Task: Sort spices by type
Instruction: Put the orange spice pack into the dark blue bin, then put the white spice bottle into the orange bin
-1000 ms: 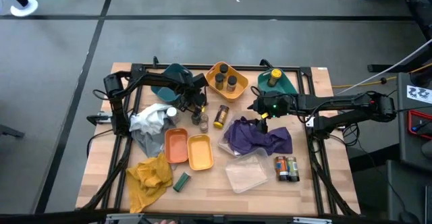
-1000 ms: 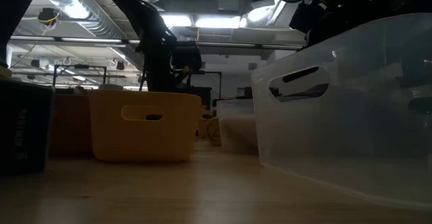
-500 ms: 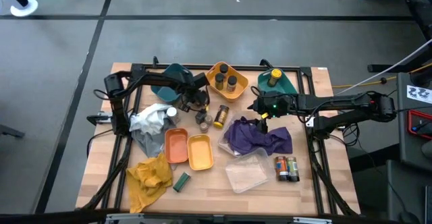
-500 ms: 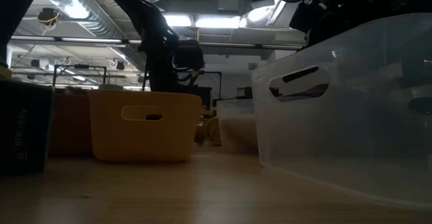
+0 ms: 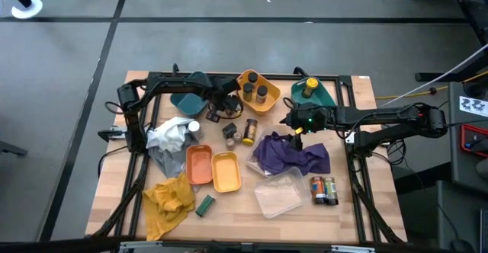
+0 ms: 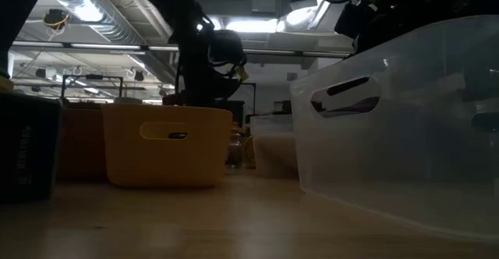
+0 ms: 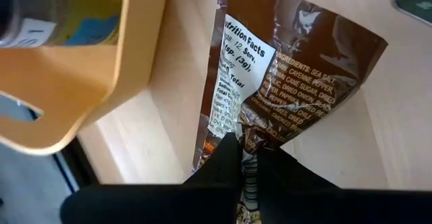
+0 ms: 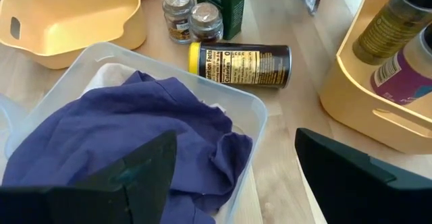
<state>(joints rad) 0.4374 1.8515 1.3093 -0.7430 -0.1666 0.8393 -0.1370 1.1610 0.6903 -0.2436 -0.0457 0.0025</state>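
- Brown spice packet (image 7: 283,82): pinched at its edge by the left gripper (image 7: 244,158), hanging just beside the orange tray (image 5: 255,91).
- Yellow-lidded jar (image 8: 239,64): lying on the table beside the purple cloth (image 8: 128,133).
- Right gripper (image 8: 233,177): fingers spread wide, empty, above that cloth.

A cramped pocket of bare counter (image 5: 245,160) is left at the middle, hemmed in by the orange tray (image 5: 256,91) behind, the purple cloth (image 5: 292,155) in its clear bin to the right and the two small trays (image 5: 213,166) in front. That pocket is crowded by a lying yellow-lidded jar (image 8: 239,65), two short jars (image 8: 191,21) and a dark tin (image 8: 220,1). More open counter is seen along the front edge, between the green tin (image 5: 204,205) and the clear tub (image 5: 278,200).
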